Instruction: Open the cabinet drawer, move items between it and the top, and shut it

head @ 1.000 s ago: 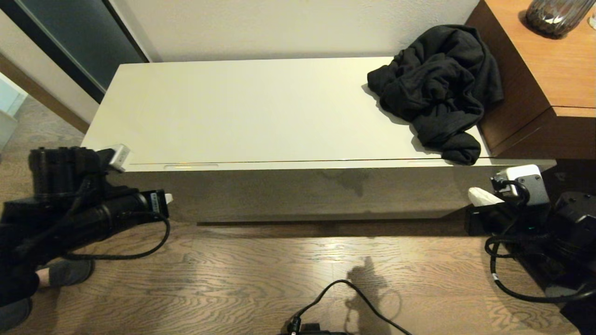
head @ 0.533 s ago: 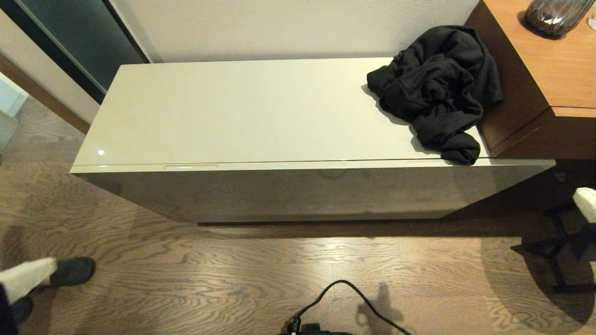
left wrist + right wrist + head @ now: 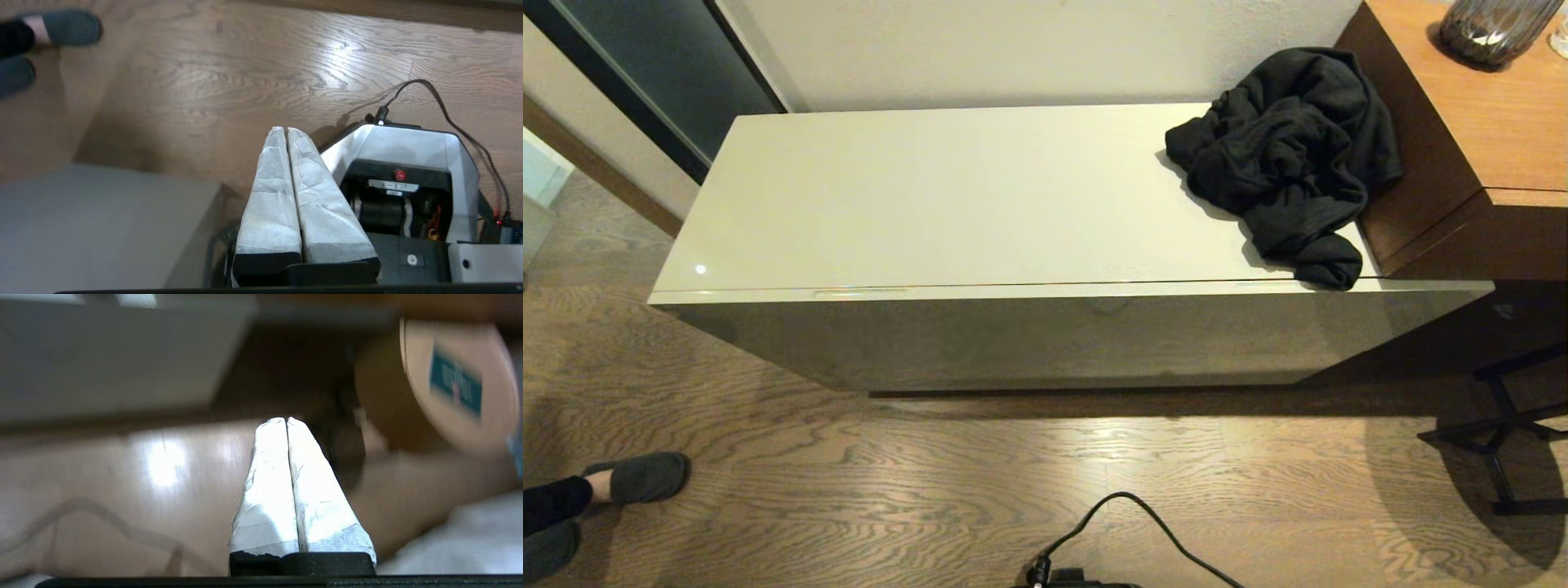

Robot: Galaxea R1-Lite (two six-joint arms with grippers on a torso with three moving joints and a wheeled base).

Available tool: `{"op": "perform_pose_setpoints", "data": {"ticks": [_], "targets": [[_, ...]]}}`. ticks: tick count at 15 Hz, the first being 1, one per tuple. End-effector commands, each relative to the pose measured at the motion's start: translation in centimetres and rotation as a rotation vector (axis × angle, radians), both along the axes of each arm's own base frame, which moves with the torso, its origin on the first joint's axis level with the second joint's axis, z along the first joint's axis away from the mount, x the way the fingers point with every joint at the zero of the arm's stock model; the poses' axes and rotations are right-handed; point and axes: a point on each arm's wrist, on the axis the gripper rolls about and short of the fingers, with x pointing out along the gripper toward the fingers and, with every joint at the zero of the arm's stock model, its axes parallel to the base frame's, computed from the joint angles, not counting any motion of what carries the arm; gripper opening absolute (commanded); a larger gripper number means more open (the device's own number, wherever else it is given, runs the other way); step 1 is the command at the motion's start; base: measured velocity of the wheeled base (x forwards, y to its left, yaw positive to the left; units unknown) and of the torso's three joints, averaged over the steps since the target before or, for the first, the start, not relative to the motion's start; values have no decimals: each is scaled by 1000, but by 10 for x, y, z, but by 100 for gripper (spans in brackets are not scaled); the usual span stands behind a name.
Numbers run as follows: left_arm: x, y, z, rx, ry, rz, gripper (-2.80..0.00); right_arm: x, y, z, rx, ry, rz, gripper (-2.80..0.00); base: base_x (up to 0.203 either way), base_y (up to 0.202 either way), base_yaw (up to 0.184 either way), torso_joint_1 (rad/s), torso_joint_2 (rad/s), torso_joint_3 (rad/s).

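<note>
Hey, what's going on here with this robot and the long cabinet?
Nothing is being handled right now. The cabinet drawer is shut, and a black garment lies crumpled at the right end of the top, partly over the front edge. Both arms are out of the head view: the left claw and the right claw are shut and empty, pointing at the wood floor. A person's slippered foot shows at the left.
</note>
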Motion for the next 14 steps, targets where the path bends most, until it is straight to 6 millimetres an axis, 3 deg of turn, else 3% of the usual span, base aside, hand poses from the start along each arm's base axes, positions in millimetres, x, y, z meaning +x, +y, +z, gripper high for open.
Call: {"op": "perform_pose_setpoints", "data": {"ticks": [1,3,5,10,14], "targets": [[-5,0,-7,-10,-14,3,-280,-15,0,-9,5,42,-37,-280,0,0,0,0,0,0],[-6,0,-2,-9,-23,-4,-280,-15,3,-14,65,64,-6,-280,0,0,0,0,0,0],[-5,0,-12,-11,5,-7,-280,-20,5,-23,94,99,27,-280,0,0,0,0,0,0],[-1,1,-30,-60,89,31,-280,-35,8,-69,96,74,173,-280,0,0,0,0,0,0],[6,4,-25,-5,25,-21,-280,-33,8,-84,76,103,217,-280,0,0,0,0,0,0]]}}
